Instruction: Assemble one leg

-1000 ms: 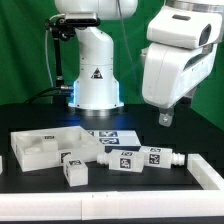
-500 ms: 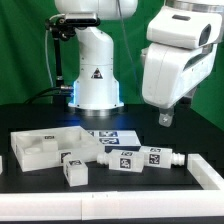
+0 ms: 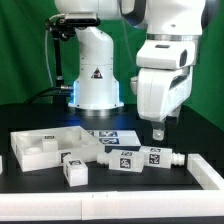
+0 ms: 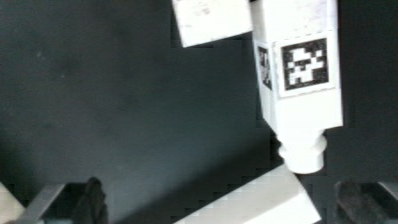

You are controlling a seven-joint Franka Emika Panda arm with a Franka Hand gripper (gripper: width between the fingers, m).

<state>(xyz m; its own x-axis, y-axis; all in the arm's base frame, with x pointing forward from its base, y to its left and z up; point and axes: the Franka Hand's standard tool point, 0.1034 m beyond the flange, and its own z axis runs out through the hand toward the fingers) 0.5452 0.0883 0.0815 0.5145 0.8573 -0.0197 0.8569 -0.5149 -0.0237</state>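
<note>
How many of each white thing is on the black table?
Small white plastic legs with black-and-white square tags: 3
Large white panel with raised edges: 1
Thin flat white marker board: 1
White pieces cut off at the picture edges, kind unclear: 2
Total: 7

The leg (image 3: 135,157) is a white squarish post with black-and-white square tags on its faces. It lies flat on the dark worktop (image 3: 195,145), long axis level. Its narrower peg end points toward 3 o'clock in the exterior view.
</note>
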